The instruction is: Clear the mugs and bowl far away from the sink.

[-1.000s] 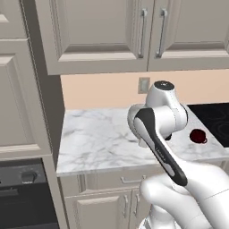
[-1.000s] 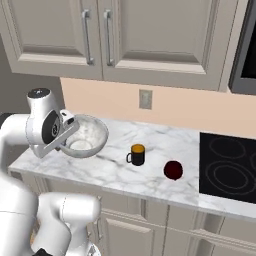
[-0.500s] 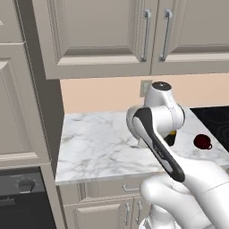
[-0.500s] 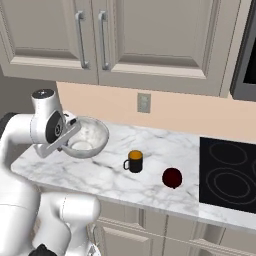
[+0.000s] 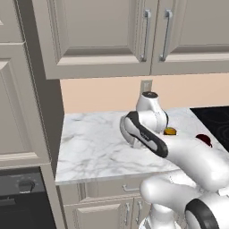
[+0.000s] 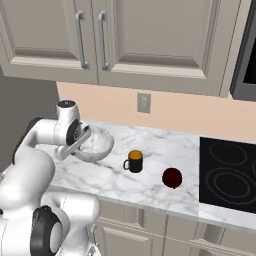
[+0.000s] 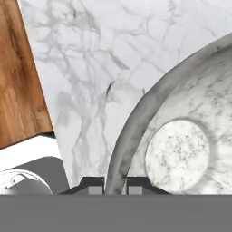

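The whitish-grey marbled bowl point(image 6: 96, 144) is at the left part of the counter, with my gripper point(image 6: 81, 143) shut on its near-left rim. In the hand view the bowl point(image 7: 181, 154) takes up the right side, and my gripper point(image 7: 115, 185) has a dark fingertip on each side of the rim. To the bowl's right stands the black mug with the orange inside point(image 6: 134, 161), and farther right is the dark red mug point(image 6: 172, 177). From the left base view the arm covers the bowl; the black mug's orange top point(image 5: 169, 131) and the red mug point(image 5: 204, 139) peek out. The sink is out of view.
A black cooktop point(image 6: 227, 179) is set into the marble counter point(image 6: 150, 190) at the right. Wall cabinets point(image 6: 145, 35) hang above, and an outlet point(image 6: 144, 102) is on the backsplash. The counter's left end point(image 5: 62, 147) meets a tall cabinet above a dark appliance point(image 5: 20, 199).
The arm has carried the bowl a little back, toward the wall. The views shifted slightly a second ago; the mugs have stayed put.
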Available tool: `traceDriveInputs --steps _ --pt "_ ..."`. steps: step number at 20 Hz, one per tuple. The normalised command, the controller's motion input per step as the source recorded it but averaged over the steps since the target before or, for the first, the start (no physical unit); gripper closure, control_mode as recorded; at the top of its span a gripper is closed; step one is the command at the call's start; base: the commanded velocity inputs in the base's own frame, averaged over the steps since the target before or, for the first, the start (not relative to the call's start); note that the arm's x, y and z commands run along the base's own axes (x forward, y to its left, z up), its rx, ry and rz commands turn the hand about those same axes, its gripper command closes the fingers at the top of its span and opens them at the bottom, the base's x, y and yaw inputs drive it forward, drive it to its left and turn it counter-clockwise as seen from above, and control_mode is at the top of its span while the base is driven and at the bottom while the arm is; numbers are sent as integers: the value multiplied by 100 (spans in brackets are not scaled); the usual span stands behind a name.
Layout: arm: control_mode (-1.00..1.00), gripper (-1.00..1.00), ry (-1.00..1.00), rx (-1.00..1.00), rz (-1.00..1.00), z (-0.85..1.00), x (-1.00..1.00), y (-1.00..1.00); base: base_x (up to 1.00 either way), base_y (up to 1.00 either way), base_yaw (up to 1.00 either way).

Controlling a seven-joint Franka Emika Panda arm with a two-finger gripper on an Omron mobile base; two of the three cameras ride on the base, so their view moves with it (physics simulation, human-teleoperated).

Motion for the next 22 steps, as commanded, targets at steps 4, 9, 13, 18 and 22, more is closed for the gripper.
traceDriveInputs --steps 4,9,13,18,22 --pt "-100 100 16 0 7 -68 87 0 0 0 0" --pt "-100 100 13 0 7 -66 71 0 0 0 0" --pt "-100 100 8 0 8 -63 52 0 0 0 0" --pt "-100 -100 4 0 5 -38 23 4 0 0 0" --pt "-100 -100 0 -2 1 7 -7 0 0 0 0"
